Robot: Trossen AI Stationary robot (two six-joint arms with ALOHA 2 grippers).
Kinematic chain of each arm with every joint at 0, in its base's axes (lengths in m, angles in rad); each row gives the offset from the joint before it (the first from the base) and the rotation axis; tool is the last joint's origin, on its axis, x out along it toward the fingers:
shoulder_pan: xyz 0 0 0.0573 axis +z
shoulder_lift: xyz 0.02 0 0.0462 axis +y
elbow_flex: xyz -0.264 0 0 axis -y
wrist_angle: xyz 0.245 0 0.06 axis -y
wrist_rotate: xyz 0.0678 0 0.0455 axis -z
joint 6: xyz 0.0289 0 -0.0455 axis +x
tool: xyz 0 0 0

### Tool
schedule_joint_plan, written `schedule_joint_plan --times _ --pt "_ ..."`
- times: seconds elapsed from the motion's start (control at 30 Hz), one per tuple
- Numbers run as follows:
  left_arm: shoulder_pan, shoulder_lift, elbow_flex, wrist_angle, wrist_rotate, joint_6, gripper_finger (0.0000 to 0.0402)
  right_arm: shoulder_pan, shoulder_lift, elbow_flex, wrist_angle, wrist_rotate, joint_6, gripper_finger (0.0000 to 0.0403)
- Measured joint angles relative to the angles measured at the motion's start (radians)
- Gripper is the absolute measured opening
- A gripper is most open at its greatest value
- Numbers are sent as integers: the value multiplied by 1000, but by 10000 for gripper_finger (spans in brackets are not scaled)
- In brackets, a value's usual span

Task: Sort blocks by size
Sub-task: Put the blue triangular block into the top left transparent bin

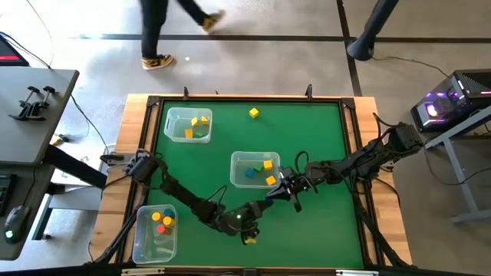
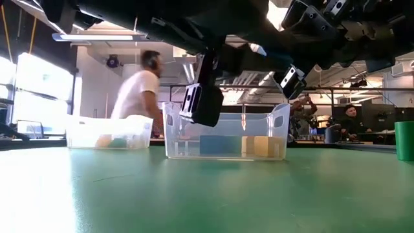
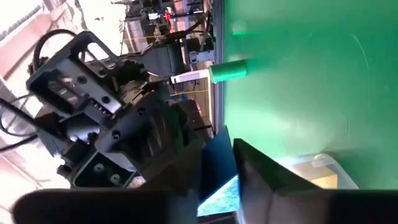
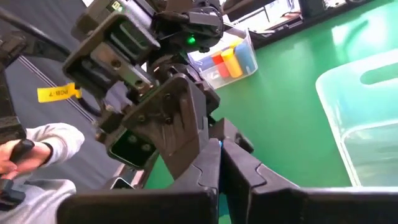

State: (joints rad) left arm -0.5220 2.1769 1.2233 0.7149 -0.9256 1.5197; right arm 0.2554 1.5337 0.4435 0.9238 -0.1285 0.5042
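My two grippers meet in the air over the green table [image 1: 322, 230], just near of the middle clear bin [image 1: 255, 157]. A small blue block [image 3: 217, 171] sits between them; it also shows as a blue sliver in the right wrist view [image 4: 219, 144]. My left gripper [image 1: 259, 208] comes from the near left and my right gripper [image 1: 276, 196] from the right, the right one shut on it and the left one still closing. The middle bin holds blue and yellow blocks. A loose yellow block [image 1: 253, 113] rests on the table near the far edge. My left gripper has the blue block between its two fingers, and one finger [image 3: 267, 180] lies against the block's side [image 3: 231, 168]. The block is clear of the table. My right gripper's body hides the other finger's contact. My right gripper pinches the blue block's thin edge [image 4: 219, 145] at the free ends of its two fingers [image 4: 249, 174], which stand almost closed. It comes level from the table's right. My left gripper's fingers [image 4: 183, 121] meet the same block from the opposite side.
A clear bin [image 1: 188, 124] at the far left holds yellow and green blocks. A bin [image 1: 155, 230] at the near left holds red, orange, yellow and blue blocks. A green cylinder [image 2: 404, 139] stands on the table. A person walks beyond the far edge [image 1: 153, 31].
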Motion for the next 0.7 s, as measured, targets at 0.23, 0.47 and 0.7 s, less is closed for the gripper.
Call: schedule_joint_plan --times 0.23,0.47,0.7 --pt "-29 0 20 1 -21 -262 11 0 -1 0 7 2 -74 26" --pt "-66 -50 30 -166 -173 -524 10 -34 -92 0 8 -8 -151 109" --pt "-90 -284 30 -906 -294 -1174 8 1 -339 0 -127 136 -308 125"
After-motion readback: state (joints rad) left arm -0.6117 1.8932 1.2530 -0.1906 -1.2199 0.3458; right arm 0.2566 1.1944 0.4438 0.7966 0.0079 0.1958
